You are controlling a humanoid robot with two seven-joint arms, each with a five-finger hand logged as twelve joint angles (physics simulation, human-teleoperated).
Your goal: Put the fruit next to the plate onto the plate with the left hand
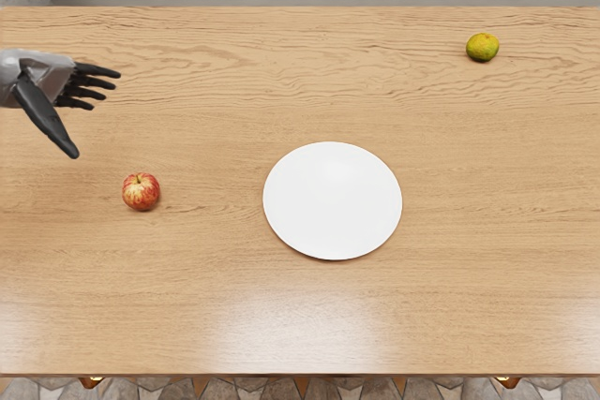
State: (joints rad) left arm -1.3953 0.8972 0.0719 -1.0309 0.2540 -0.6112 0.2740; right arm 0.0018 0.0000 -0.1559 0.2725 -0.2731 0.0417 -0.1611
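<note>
A red and yellow apple (141,191) rests on the wooden table, to the left of a bare white plate (332,200) that lies near the middle. My left hand (70,100) comes in from the left edge and hovers above and to the left of the apple, apart from it. Its dark fingers are spread and hold nothing. The right hand does not show.
A green-yellow citrus fruit (482,46) sits far back on the right, well away from the plate. The table's far edge (300,5) meets a grey wall, and its front edge runs along the bottom of the picture.
</note>
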